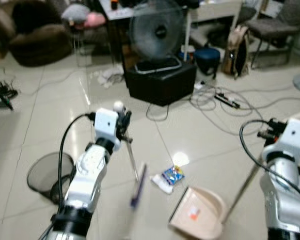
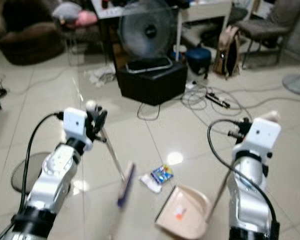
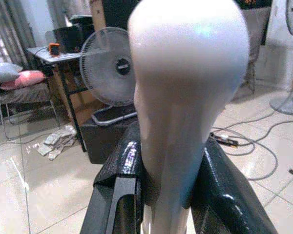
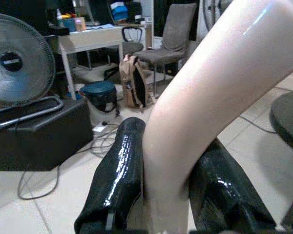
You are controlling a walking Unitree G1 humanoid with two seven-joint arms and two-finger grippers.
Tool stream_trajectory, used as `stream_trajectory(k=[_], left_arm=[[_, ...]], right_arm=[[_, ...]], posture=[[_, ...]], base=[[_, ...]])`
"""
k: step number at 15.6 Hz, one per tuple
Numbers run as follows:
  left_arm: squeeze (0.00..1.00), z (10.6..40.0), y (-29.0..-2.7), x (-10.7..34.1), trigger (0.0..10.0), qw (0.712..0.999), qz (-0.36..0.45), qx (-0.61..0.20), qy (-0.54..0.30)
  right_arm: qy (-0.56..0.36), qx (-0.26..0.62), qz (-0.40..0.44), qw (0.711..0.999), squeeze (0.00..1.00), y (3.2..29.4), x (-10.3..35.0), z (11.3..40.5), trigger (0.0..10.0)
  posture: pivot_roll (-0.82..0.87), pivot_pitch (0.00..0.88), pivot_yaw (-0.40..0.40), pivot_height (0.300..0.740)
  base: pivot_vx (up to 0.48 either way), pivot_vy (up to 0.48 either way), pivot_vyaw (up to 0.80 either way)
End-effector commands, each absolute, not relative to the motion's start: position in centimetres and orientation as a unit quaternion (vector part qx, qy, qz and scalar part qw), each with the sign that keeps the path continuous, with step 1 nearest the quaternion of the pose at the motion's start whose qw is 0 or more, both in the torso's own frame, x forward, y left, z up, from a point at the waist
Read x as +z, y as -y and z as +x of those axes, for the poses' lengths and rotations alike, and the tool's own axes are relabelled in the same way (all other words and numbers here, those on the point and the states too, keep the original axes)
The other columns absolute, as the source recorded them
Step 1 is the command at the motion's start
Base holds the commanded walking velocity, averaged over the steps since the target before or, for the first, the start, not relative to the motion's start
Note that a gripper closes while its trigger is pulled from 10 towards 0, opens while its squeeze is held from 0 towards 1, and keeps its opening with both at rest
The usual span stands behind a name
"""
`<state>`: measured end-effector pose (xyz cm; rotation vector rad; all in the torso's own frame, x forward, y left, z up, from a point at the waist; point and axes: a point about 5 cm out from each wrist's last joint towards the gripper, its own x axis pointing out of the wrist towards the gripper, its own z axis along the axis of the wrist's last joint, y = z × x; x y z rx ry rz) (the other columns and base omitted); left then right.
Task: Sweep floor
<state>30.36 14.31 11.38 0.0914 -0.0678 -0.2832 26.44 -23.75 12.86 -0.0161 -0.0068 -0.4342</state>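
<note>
Both raised, left pincer (image 1: 124, 121) gripping broom (image 1: 136, 181), right pincer (image 4: 156, 195) clamping dustpan (image 1: 199, 212) handle.

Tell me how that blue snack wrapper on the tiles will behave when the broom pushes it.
The snack wrapper looks thin and crumpled, so probably very light and floppy. On the glossy tile floor it should slide easily, perhaps skittering aside. The dustpan sits close, so a short push may suffice.

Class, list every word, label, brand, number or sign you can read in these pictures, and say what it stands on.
No text can be read.
Blue snack packet on the floor: print too blurred to read.
Dustpan: an orange mark, illegible.
Fan hub: dark badge, too small to read.
</note>
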Motion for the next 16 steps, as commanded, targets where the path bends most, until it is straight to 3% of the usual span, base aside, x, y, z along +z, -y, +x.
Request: stream_trajectory(k=[1, 10, 16], left_arm=[[0.00, 31.1, -14.8, 12.9, 10.0, 0.988, 0.060, -0.131, 0.065], [0.00, 30.8, -14.4, 12.5, 10.0, 0.987, 0.058, -0.139, 0.060], [0.00, 30.8, -13.9, 12.4, 10.0, 0.986, 0.054, -0.146, 0.059]], right_arm=[[0.030, -0.206, -0.004, 0.978, 0.00, 23.3, 14.0, 26.9, 10.0], [0.026, -0.211, 0.004, 0.977, 0.00, 23.8, 13.6, 26.4, 10.0], [0.018, -0.226, 0.017, 0.974, 0.00, 24.2, 13.1, 26.1, 10.0]], posture=[[-0.05, 0.000, 0.055, 0.740], [-0.06, 0.000, 0.065, 0.740], [-0.06, 0.000, 0.072, 0.740]], base=[[0.341, 0.000, 0.00], [0.344, 0.000, 0.00], [0.343, 0.000, -0.75]])
